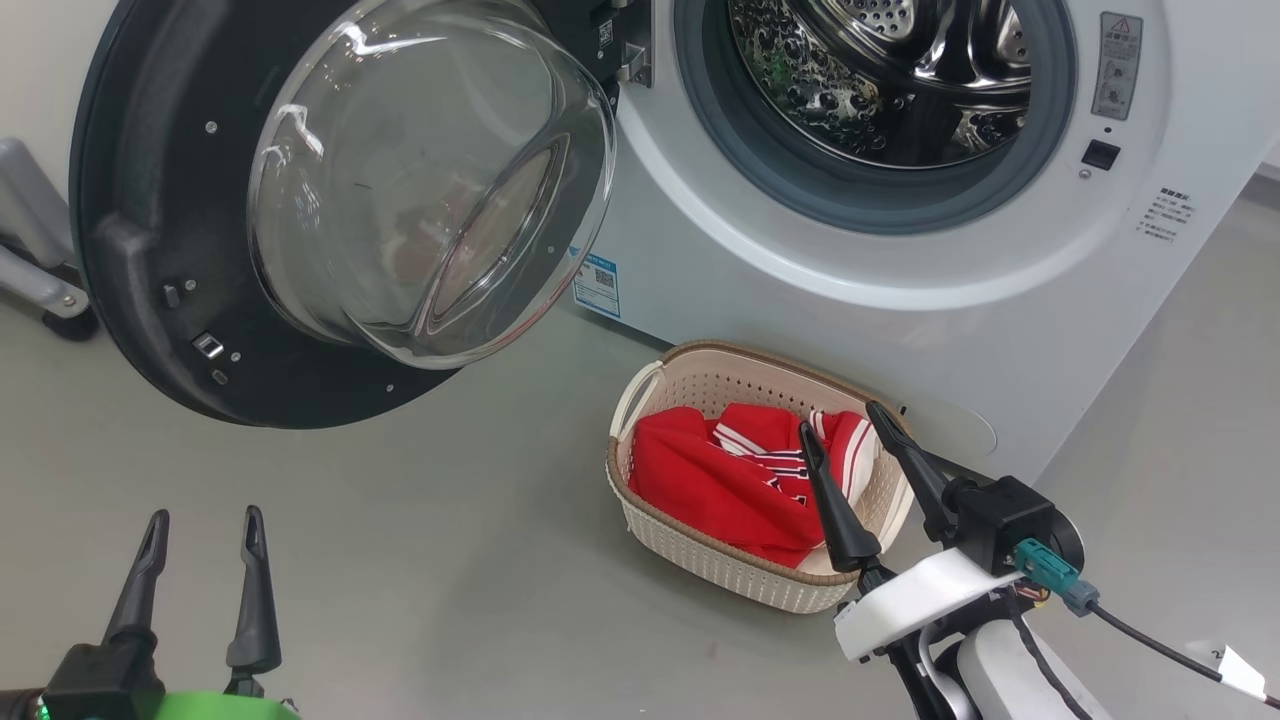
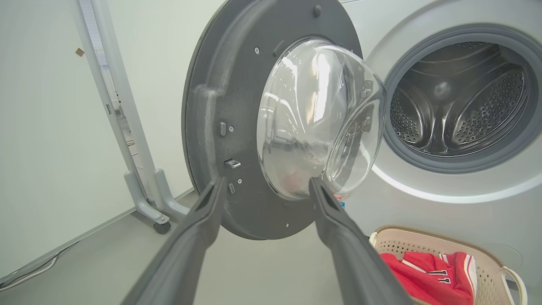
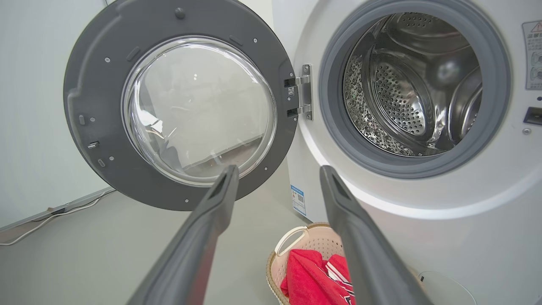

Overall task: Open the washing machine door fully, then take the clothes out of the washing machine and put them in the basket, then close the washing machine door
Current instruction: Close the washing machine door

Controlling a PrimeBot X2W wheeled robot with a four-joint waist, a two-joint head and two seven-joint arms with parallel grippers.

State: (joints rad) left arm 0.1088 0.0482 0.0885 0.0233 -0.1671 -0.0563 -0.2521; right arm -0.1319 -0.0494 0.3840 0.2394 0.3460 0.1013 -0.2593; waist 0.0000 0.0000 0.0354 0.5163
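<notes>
The washing machine (image 1: pixel 800 290) stands with its steel drum (image 1: pixel 890 70) bare. Its door (image 1: pixel 180 250) hangs swung wide to the left, the glass bowl (image 1: pixel 430 180) bulging toward me. On the floor against the machine sits the basket (image 1: pixel 690 375), holding the red clothes (image 1: pixel 720 480). My right gripper (image 1: pixel 840 420) hovers open over the basket's right end, nothing between its fingers. My left gripper (image 1: pixel 205 520) is open and empty at the lower left, below the door. In the left wrist view the door (image 2: pixel 224 84) is just beyond my fingertips (image 2: pixel 218 186).
A grey wheeled stand (image 1: pixel 40 270) sits left of the door by the white wall. Bare grey floor (image 1: pixel 450 580) stretches in front of the machine. A cable (image 1: pixel 1150 640) trails from my right wrist.
</notes>
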